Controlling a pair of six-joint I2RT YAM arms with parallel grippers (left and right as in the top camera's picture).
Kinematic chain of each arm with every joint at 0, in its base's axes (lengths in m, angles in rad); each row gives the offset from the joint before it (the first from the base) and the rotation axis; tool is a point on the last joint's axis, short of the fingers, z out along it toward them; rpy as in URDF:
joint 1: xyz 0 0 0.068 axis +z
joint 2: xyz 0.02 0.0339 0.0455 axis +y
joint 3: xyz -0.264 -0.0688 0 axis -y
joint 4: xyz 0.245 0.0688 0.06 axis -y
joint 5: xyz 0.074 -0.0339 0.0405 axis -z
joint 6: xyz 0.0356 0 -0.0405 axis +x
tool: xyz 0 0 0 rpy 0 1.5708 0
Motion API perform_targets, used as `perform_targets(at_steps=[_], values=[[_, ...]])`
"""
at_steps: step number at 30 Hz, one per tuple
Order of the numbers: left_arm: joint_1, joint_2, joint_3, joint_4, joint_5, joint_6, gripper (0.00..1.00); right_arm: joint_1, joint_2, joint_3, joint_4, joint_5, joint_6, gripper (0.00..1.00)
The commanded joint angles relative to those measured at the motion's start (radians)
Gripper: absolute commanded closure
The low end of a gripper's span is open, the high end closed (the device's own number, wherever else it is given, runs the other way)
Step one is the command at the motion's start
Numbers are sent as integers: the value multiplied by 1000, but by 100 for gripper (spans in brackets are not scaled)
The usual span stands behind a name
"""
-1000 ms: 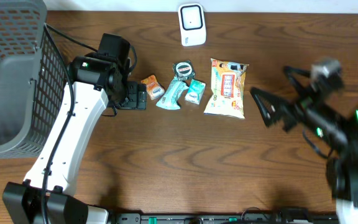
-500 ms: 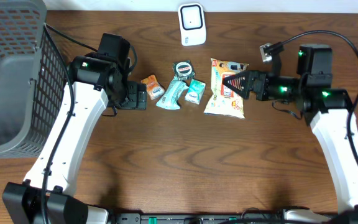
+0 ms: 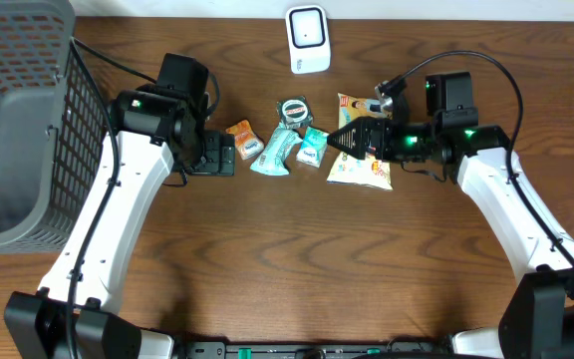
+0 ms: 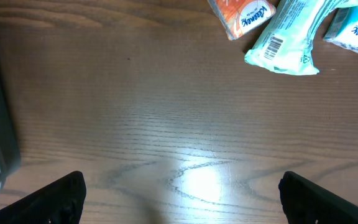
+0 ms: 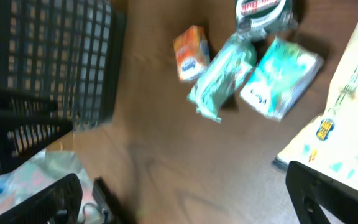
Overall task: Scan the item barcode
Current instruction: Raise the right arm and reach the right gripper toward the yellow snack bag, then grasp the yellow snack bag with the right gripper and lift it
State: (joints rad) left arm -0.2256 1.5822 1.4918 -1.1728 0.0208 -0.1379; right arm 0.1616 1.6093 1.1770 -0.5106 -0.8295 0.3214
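Overhead, my right hand (image 3: 339, 141) has swung in from the tabletop's right side and now hangs, fingers apart and empty, over the left edge of the snack bag (image 3: 365, 172). The bag lies flat just below the scanner (image 3: 307, 38), so I judge the pickup comes next. Left wrist: my left hand (image 4: 182, 186) is spread wide over bare wood, a teal packet (image 4: 284, 43) showing its barcode beyond it. Right wrist, blurred: the snack bag (image 5: 347, 118) is a pale printed pouch at the right edge.
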Motion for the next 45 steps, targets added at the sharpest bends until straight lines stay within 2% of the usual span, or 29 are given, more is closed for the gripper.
perform_targets(at_steps=[1,2,3,5,7,9,15,21,26,29,36,45], values=[[0,3,-3,-3,-5,-5,2,-2,-6,22,78,16,51,1],[0,3,-3,-3,-5,-5,2,3,-6,22,106,16,62,2],[0,3,-3,-3,-5,-5,2,10,-6,26,126,21,73,8],[0,3,-3,-3,-5,-5,2,29,-6,47,128,108,121,10],[0,3,-3,-3,-5,-5,2,79,-3,119,124,269,164,6],[0,3,-3,-3,-5,-5,2,105,6,188,99,341,164,2],[0,3,-3,-3,-5,-5,2,142,134,448,-145,619,90,1],[0,3,-3,-3,-5,-5,2,140,365,605,-351,644,21,1],[0,3,-3,-3,-5,-5,2,156,449,607,-368,655,-35,7],[0,3,-3,-3,-5,-5,2,181,489,607,-384,785,-37,14],[0,3,-3,-3,-5,-5,2,226,583,606,-431,951,11,8],[0,3,-3,-3,-5,-5,2,241,670,601,-486,1088,23,15]])
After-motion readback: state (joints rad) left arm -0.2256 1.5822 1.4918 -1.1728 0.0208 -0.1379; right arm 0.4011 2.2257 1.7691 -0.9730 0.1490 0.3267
